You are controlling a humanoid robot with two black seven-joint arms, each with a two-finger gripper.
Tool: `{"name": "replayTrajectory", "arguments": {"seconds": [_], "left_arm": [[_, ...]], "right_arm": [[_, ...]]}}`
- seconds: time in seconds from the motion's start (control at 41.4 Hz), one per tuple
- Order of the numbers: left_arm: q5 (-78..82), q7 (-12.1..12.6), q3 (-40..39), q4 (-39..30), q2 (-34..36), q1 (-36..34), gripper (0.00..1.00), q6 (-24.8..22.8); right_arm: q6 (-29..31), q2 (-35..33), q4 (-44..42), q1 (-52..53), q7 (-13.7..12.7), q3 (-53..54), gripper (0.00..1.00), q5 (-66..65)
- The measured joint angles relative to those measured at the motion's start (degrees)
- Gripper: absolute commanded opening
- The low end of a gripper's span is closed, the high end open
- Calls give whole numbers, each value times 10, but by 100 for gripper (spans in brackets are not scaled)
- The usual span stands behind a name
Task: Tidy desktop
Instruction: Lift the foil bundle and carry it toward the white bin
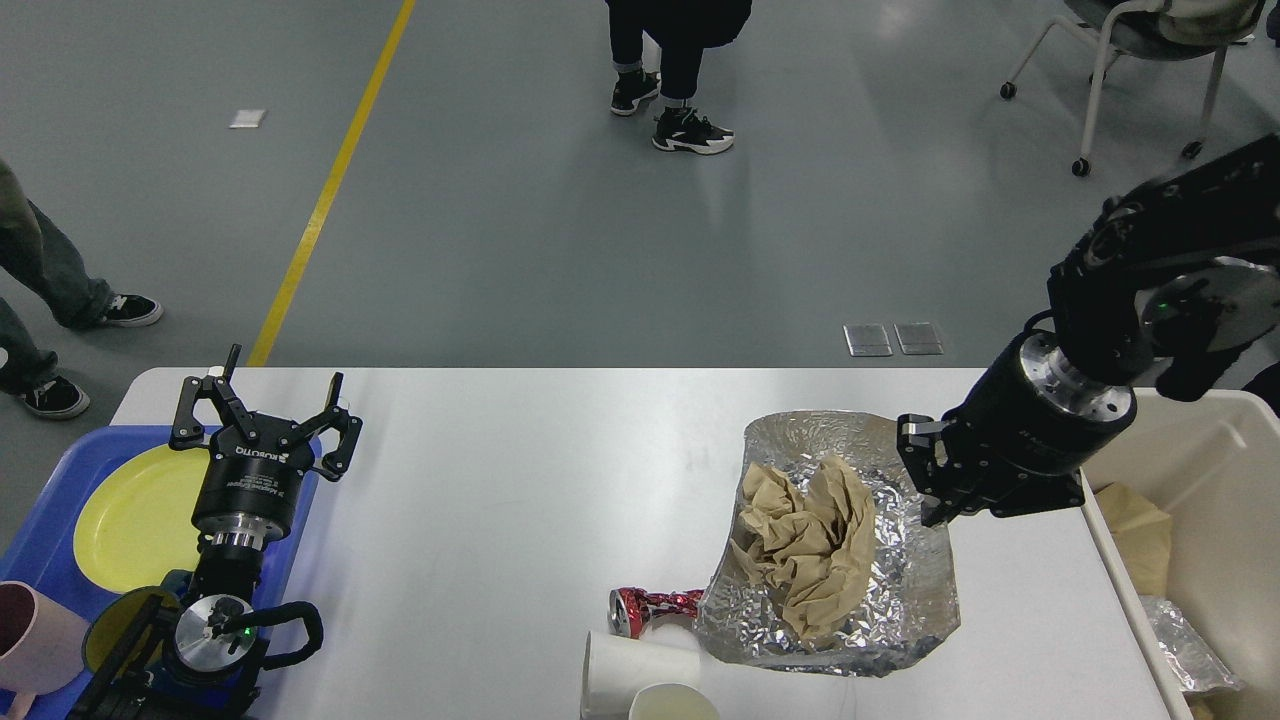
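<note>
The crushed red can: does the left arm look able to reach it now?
Probably yes. The left gripper hangs open over the blue tray, and the bare desktop lies between it and the crushed red can. The foil sheet covers only the can's right end.

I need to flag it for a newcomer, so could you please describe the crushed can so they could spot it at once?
Start at the white desktop and go to its near edge, just right of the middle. There, left of the foil sheet holding brown paper and just beyond a white paper cup, lies the can. It is the only red thing, pinched flat at its waist.
</note>
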Motion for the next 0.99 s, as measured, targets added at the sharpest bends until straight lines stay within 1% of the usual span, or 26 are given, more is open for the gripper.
{"name": "replayTrajectory", "arguments": {"seconds": [0.072,0.217,0.411,0.531,0.628,0.7,0.725,0.773,0.821,0.845,0.99], "left_arm": [[0,0,0,0,0,0,97,0],[0,0,0,0,0,0,97,0],[0,0,0,0,0,0,97,0],[0,0,0,0,0,0,97,0],[0,0,0,0,0,0,97,0],[0,0,0,0,0,0,97,0],[0,0,0,0,0,0,97,0],[0,0,0,0,0,0,97,0],[0,0,0,0,0,0,97,0],[0,0,0,0,0,0,97,0],[0,0,0,0,0,0,97,0]], "right_arm": [[0,-19,-18,-16,1,-13,0,0],[-3,-61,-84,-63,1,-49,0,0],[1,-134,-211,-154,0,-66,0,-3],[4,-177,-299,-226,0,-57,0,-5],[4,-198,-364,-287,0,-42,0,-5],[2,-215,-414,-338,0,-18,0,-3],[1,-226,-451,-376,0,6,0,-1],[-2,-232,-486,-414,0,33,0,1],[-3,-235,-521,-454,0,63,0,2],[-5,-236,-561,-502,0,98,0,3],[-16,-235,-676,-626,-1,202,0,4]]}}
